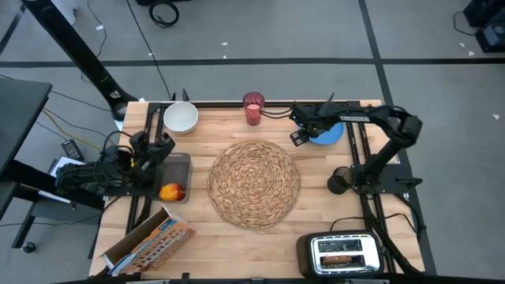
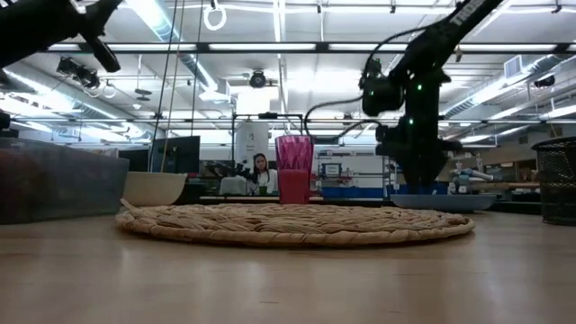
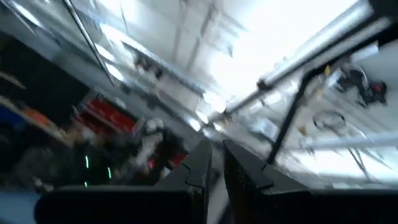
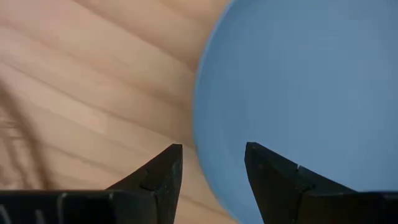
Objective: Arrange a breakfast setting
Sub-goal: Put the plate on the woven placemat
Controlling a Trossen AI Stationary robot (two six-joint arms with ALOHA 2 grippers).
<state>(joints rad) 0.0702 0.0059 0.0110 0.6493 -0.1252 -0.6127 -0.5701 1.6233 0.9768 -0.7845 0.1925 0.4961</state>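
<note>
The round woven placemat (image 1: 254,183) lies mid-table. The white bowl (image 1: 180,117) and the translucent red cup (image 1: 253,108) stand at the far edge. The blue plate (image 1: 330,133) lies far right. My right gripper (image 1: 309,131) is open and points down at the plate's left rim (image 4: 208,124), with one finger over the plate and one over the bare wood. The red apple (image 1: 171,191) sits in a dark tray (image 1: 180,164) at the left. The Cheerios box (image 1: 150,243) lies near left. A toast slice (image 1: 341,256) sits in the toaster. My left gripper (image 1: 154,146) is shut, empty and tipped upward. The spoon is out of view.
The black-and-silver toaster (image 1: 343,254) stands at the near right corner. Both arm bases and their cables run along the table's left and right sides. A dark mesh bin (image 2: 558,180) shows at the right in the low view. A person sits in the room beyond the table.
</note>
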